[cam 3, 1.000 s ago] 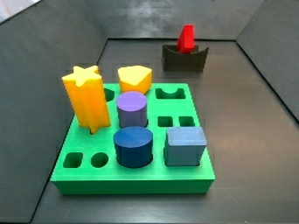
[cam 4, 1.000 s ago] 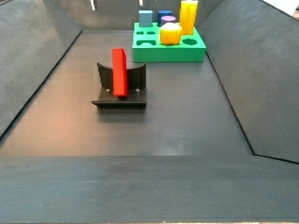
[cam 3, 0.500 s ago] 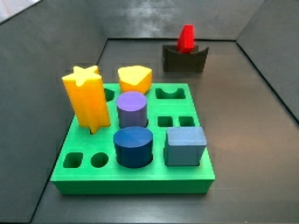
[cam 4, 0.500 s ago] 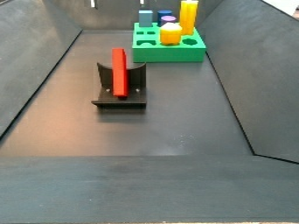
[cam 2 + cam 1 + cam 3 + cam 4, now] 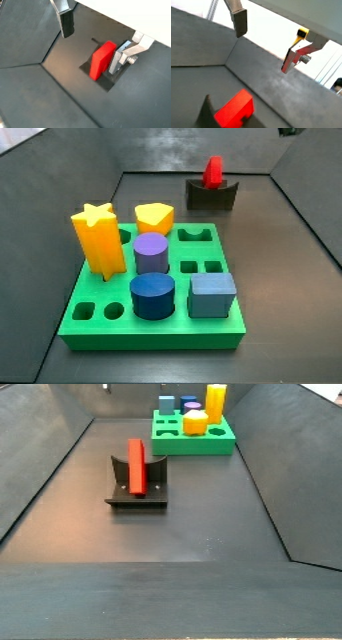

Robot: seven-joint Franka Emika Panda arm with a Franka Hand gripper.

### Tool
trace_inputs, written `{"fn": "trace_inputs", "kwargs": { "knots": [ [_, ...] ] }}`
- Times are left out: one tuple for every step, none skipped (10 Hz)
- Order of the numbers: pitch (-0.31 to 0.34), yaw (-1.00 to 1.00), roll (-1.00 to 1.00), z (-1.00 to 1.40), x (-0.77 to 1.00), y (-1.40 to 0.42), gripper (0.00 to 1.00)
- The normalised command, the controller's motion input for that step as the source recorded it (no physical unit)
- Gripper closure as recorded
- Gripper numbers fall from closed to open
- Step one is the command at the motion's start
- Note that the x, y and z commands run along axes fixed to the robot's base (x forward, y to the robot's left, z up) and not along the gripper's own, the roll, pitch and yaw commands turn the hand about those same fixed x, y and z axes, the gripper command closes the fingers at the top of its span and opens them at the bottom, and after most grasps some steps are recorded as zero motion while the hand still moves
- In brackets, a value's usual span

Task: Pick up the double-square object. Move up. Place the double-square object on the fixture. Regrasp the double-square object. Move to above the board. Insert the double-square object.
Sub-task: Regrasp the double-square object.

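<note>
Wrist views show the end effector wide open, holding nothing, w/ the double-square object below it, upright in the fixture. Prob. light, rigid, smooth plastic (may slip), so pinch its flat sides. Count: 1 red piece, 1 fixture, 1 board.

Even bright light, soft shadows, wrist views blurred

Dark floor carries fixture and board; hand above.
</note>
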Motion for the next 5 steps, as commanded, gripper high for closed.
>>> {"fn": "trace_inputs", "kwargs": {
  "knots": [
    [0.190, 0.20, 0.68, -0.02, 0.12, -0.05, 0.00],
    [0.155, 0.22, 0.44, -0.03, 0.13, -0.05, 0.00],
    [0.124, 0.23, 0.30, -0.02, 0.14, -0.04, 0.00],
    [0.091, 0.23, 0.21, -0.01, 0.12, -0.03, 0.00],
    [0.056, 0.22, 0.18, -0.01, 0.10, -0.04, 0.00]
  ]
}}
